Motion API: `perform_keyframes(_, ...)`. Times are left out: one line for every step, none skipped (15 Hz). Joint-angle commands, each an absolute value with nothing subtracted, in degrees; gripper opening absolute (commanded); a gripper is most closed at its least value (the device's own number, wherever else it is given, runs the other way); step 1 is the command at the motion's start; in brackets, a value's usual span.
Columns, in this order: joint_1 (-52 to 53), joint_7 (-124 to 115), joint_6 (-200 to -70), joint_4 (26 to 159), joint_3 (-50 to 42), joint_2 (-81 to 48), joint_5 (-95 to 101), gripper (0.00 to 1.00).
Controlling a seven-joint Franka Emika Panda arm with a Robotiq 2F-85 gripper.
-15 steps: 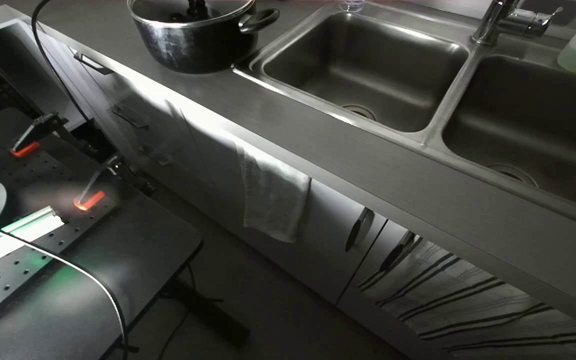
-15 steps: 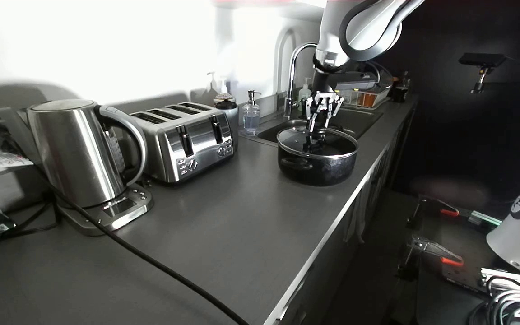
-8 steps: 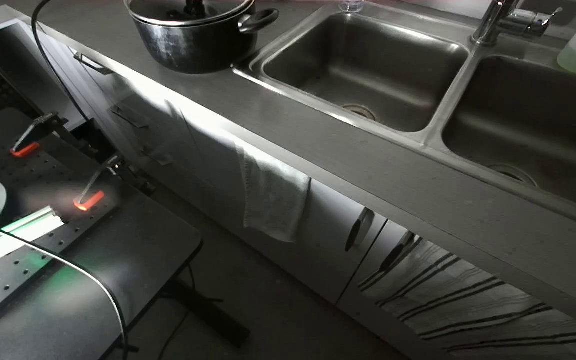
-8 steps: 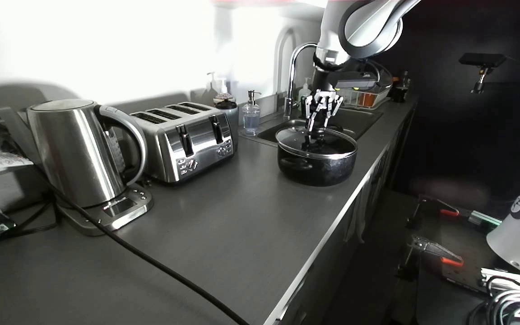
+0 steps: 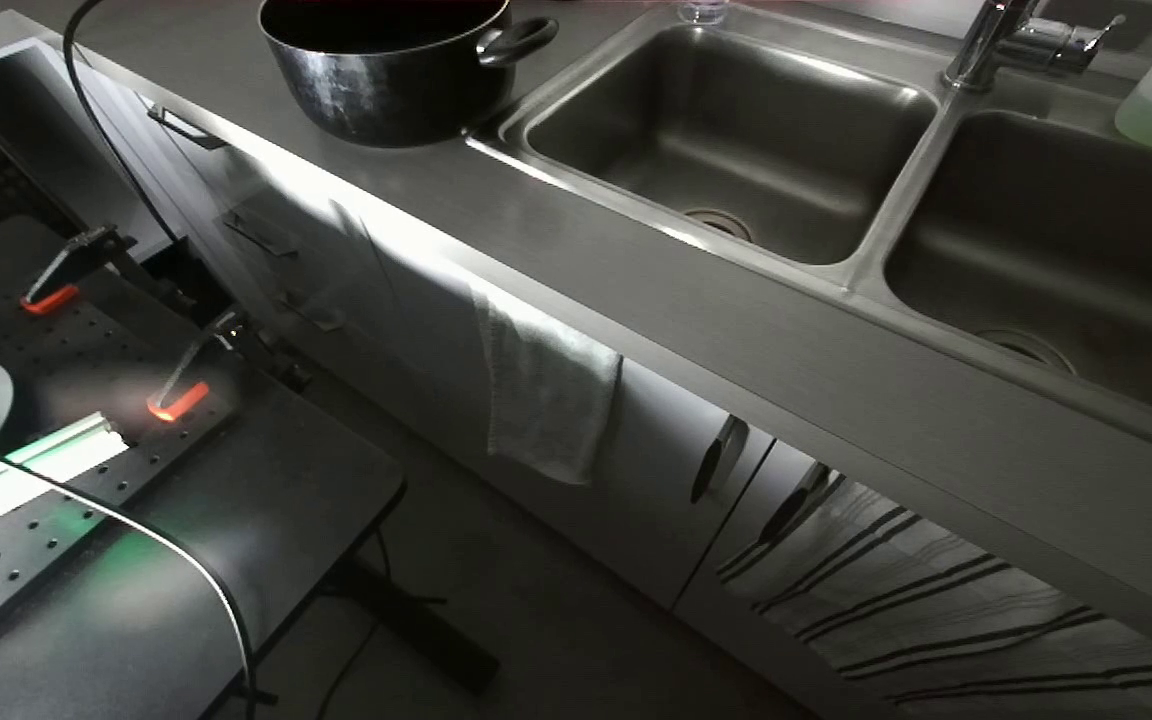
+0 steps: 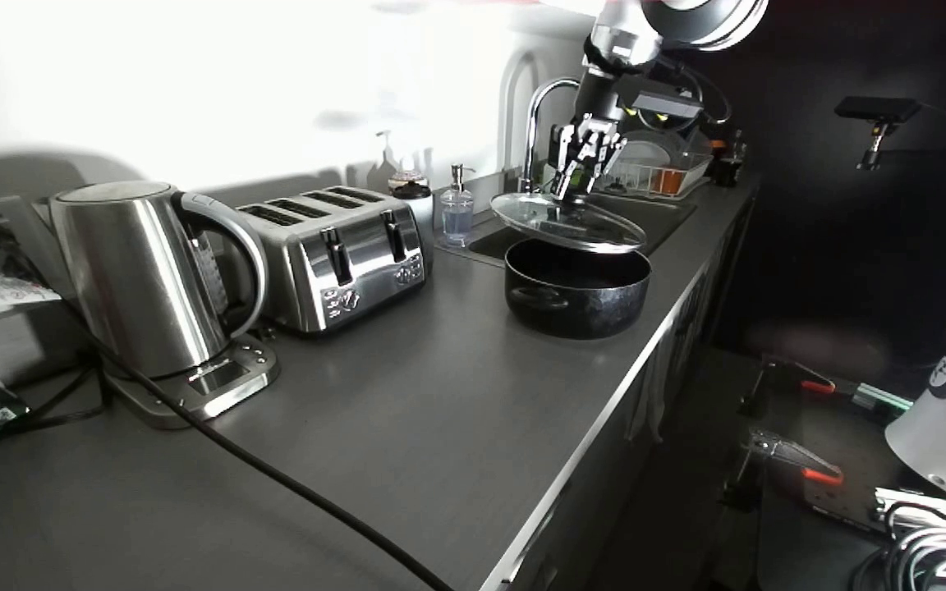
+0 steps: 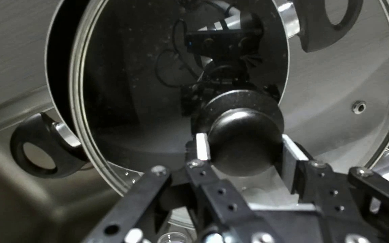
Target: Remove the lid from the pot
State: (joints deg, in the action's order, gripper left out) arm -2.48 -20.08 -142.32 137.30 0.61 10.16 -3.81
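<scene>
The grey countertop spreads beneath the gripper as the bearing surface. Let into it, lower than the gripper and off to the side, is the double-bowl steel sink. The 4-slot toaster stands along the wall, well apart from the gripper, where it should not hinder the lift.

The 2-handled metal pot sits level on the countertop under the gripper, just beside the sink. Nothing braces it; I judge its own weight suffices to steady it during a lift.

The metal-rimmed glass lid hangs right under the gripper, over the pot's uncovered mouth. It slants down toward the countertop's front edge, square to the leaning gripper, so probably from that lean rather than a slipping hold. Whether its low edge clears the far side of the pot's rim is hard to tell. The removal looks well under way; carrying the lid aside would come next.

The gripper is clamped on the lid's round black knob, with 2 pads pinching it from opposite sides. The knob is the sensible hold: it rises from smooth glass and, being central, should balance the lid. Apart from the gripper, a metal-ringed vent hole pierces the glass, presumably to let out steam.
</scene>
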Motion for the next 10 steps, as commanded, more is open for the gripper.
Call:
perform_keyframes(-0.78, -17.30, -140.80, 139.09, 1.59, 15.88, -4.74, 0.25)
perform_keyframes(-0.36, -17.34, -140.93, 139.32, 2.27, 16.47, -4.14, 0.25)
perform_keyframes(0.25, -17.40, -140.64, 139.46, 3.12, 16.91, -3.68, 0.25)
perform_keyframes(0.89, -17.85, -140.69, 139.69, 4.29, 17.20, -2.89, 0.25)
perform_keyframes(1.60, -17.87, -140.99, 139.99, 5.31, 17.46, -2.51, 0.25)
perform_keyframes(2.60, -17.74, -140.85, 140.29, 6.58, 17.75, -2.24, 0.25)
perform_keyframes(3.43, -17.86, -141.26, 140.54, 7.84, 17.87, -1.81, 0.25)
perform_keyframes(4.45, -18.11, -141.39, 140.69, 9.27, 17.91, -1.31, 0.25)
perform_keyframes(5.39, -18.24, -141.51, 140.61, 10.53, 17.78, -0.94, 0.25)
perform_keyframes(6.42, -18.35, -141.71, 140.53, 11.90, 17.57, -0.49, 0.25)
